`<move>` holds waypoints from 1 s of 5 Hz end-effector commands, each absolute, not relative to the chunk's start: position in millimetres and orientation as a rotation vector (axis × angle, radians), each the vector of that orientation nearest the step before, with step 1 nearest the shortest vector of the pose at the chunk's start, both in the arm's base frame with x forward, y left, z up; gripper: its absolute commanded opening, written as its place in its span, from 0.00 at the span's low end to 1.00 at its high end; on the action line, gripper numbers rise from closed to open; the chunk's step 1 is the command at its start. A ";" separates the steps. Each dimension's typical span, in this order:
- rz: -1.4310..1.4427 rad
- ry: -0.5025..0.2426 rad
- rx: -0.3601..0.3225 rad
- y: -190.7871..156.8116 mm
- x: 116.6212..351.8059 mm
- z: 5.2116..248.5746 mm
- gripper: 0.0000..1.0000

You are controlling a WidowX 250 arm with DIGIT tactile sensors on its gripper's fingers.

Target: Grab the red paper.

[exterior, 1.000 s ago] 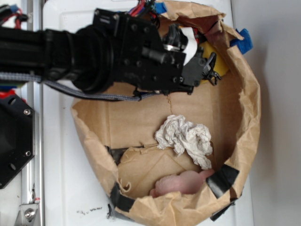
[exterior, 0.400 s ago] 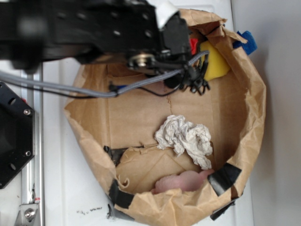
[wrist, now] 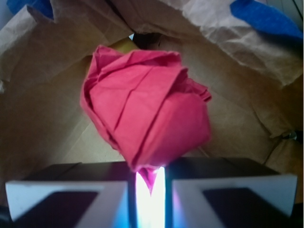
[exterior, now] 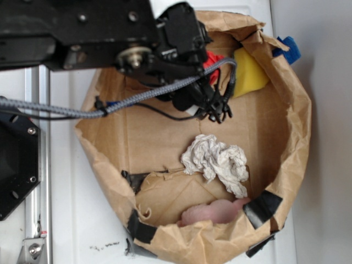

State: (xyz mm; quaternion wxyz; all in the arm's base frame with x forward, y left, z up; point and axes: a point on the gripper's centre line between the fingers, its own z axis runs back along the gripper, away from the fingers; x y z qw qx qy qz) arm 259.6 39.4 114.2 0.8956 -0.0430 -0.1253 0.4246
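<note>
Brown paper forms a crumpled, taped-up tub [exterior: 291, 126] standing on the white surface [exterior: 71, 220], and everything of interest lies inside it.

Exterior view: the black arm [exterior: 82, 30] reaches in over the tub's upper rim, with the gripper [exterior: 212, 107] just below a sliver of the red paper [exterior: 212, 58]. That sliver shows between the arm and the sponge [exterior: 250, 71], which leans against the tub wall; most of the red paper is hidden under the arm. The white wad [exterior: 217, 159] sits well apart, toward the middle of the tub floor, and a pale pink thing [exterior: 214, 212] lies against the lower wall. From this view I cannot tell whether the jaws grip anything.

Wrist view: the red paper [wrist: 147, 111] fills the centre of the frame, directly ahead of the gripper [wrist: 151, 190]. Its lower tip runs down into the narrow bright slot between the two pale jaw faces. The jaws stand nearly together, clenched on that tip, so the grip is on a thin fold, not round the bulk of the ball. The tub wall rises close behind the red paper, with blue tape [wrist: 266, 19] at the rim.

Judgement: the grasp looks made but shallow. Crumpled paper is light and springy, so a pinched fold may hold, yet it could also slip or unfold on a lift. The nearness of the wall probably explains why the approach took the ball by its near edge.
</note>
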 end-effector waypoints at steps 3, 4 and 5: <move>0.502 -0.043 -0.113 21.7 251.3 160.4 0.00; 0.469 -0.090 -0.110 21.7 244.6 168.4 0.00; 0.475 -0.092 -0.109 22.1 243.2 167.2 0.00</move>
